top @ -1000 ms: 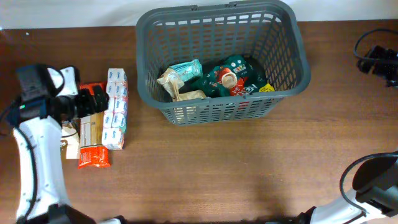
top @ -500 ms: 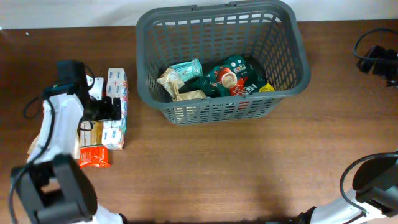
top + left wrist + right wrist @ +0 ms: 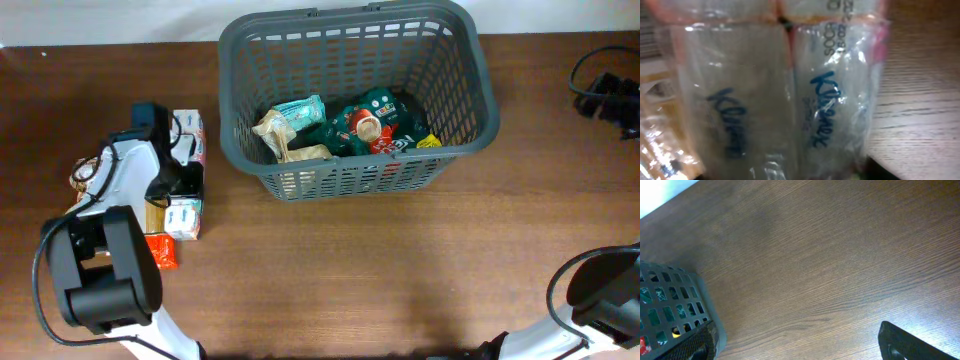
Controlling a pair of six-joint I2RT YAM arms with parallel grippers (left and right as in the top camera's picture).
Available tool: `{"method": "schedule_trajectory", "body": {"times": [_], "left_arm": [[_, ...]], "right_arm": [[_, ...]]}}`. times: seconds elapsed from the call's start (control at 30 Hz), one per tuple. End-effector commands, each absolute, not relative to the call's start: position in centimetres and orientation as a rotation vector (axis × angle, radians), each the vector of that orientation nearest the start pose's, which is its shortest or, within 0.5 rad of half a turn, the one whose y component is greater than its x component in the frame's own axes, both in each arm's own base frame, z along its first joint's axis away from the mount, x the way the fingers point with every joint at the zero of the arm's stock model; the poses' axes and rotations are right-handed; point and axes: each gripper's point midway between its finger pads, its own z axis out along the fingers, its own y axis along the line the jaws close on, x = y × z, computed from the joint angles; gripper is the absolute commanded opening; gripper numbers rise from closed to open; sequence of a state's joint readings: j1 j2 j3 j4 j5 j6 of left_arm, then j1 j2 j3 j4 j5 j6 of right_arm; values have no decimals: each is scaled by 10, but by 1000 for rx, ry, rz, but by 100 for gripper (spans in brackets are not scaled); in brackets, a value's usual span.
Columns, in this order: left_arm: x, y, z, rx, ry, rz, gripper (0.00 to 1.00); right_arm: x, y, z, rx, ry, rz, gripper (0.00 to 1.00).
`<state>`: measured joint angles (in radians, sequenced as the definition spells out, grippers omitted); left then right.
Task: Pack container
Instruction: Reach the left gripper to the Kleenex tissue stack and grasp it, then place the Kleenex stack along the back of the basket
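The container, a dark grey slotted basket (image 3: 455, 60), stands at the back centre and holds teal (image 3: 300, 110), tan (image 3: 285, 140) and green (image 3: 385, 110) packets. A long wrapped Kleenex tissue pack (image 3: 186, 128) lies to its left. My left gripper (image 3: 184, 180) is down on the middle of that pack. In the left wrist view the tissue pack (image 3: 775, 90) fills the space between the jaws, and only dark finger bits show at its lower edges. My right gripper (image 3: 800, 352) stands open over bare wood, beside the basket's corner (image 3: 700, 300).
A tan packet (image 3: 154, 214) and an orange packet (image 3: 162, 250) lie beside the tissue pack, partly under my left arm. Black cabling and gear (image 3: 610, 95) sit at the far right edge. Bare wooden table (image 3: 350, 280) stretches in front of the basket.
My left arm has swung right from the table's left edge and come down onto the tissue pack, and its jaws have narrowed. The right arm has not moved.
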<state>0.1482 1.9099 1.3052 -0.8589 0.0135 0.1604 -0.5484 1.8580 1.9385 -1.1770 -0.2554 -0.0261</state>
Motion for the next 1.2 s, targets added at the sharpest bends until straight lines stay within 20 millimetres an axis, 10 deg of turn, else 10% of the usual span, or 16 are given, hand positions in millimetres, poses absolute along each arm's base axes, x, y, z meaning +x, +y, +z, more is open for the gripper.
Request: {"method": "schedule_trajectory", "body": {"times": [0.0, 0.07, 0.2, 0.33, 0.47, 0.67, 0.9, 1.17], "left_arm": [[372, 47, 24, 43, 3031, -10, 21], [370, 46, 24, 46, 3037, -12, 2], [372, 46, 39, 46, 3030, -8, 2], [397, 57, 95, 39, 2932, 76, 2], [431, 84, 203, -2, 2701, 294, 2], [453, 74, 370, 250, 2262, 440, 2], [440, -44, 480, 892, 1766, 518, 2], [440, -172, 447, 1277, 1561, 281, 2]], "right_arm": [[399, -195, 237, 604, 2535, 133, 99], [399, -195, 237, 604, 2536, 133, 99], [399, -195, 237, 604, 2535, 133, 99], [399, -195, 237, 604, 2535, 133, 99], [399, -195, 237, 604, 2536, 133, 99], [399, -195, 237, 604, 2535, 133, 99], [399, -195, 237, 604, 2535, 133, 99], [399, -195, 237, 604, 2536, 133, 99]]}}
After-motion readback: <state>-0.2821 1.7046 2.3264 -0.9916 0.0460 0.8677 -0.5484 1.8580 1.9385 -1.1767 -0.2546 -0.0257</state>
